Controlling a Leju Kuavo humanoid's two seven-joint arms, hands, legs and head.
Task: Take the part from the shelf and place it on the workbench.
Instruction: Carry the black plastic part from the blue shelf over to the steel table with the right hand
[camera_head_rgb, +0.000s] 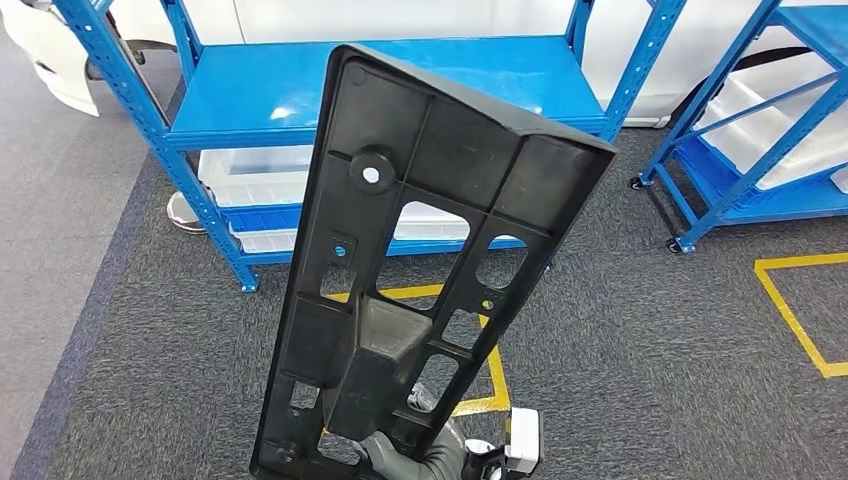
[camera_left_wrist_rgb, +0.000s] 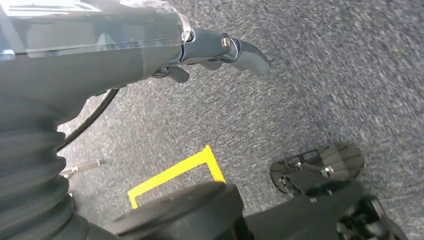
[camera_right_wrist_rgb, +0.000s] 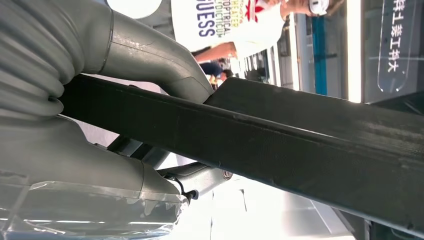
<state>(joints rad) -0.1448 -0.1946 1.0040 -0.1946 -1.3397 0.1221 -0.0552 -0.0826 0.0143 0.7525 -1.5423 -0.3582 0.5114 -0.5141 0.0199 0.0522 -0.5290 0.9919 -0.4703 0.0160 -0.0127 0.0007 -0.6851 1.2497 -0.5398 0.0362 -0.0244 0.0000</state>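
The black part (camera_head_rgb: 420, 270) stands nearly upright in front of the head camera, a long flat panel with its ribbed, cut-out face toward the lens; its long axis runs from the low left of the picture up and slightly to the right, the top end leaning over toward the blue shelf (camera_head_rgb: 400, 85) behind it; it is off the shelf, held in the air above the grey carpet (camera_head_rgb: 650, 350); the lower end runs out of the bottom of the head view, so its full length cannot be made out.

The right hand (camera_head_rgb: 420, 455) grips that lower end; a grey thumb curls onto the panel's face there, and most of the hand is hidden behind the part or cut off by the picture's edge; from the right wrist the thumb (camera_right_wrist_rgb: 160, 55) lies on one side of the panel's thin edge (camera_right_wrist_rgb: 300, 145) and the fingers (camera_right_wrist_rgb: 200, 180) on the other, clamping it between them; how far the fingers reach round is hard to tell.

The left hand (camera_left_wrist_rgb: 210, 52) hangs over the carpet with nothing in it, fingers loosely apart and slightly bent; yellow floor tape (camera_left_wrist_rgb: 175, 172) lies below it.

Through the part's cut-outs show white bins (camera_head_rgb: 250, 175) on the shelf's lower level and more yellow tape (camera_head_rgb: 495, 380); a second blue shelf (camera_head_rgb: 760, 130) stands to the right, partly cut off.
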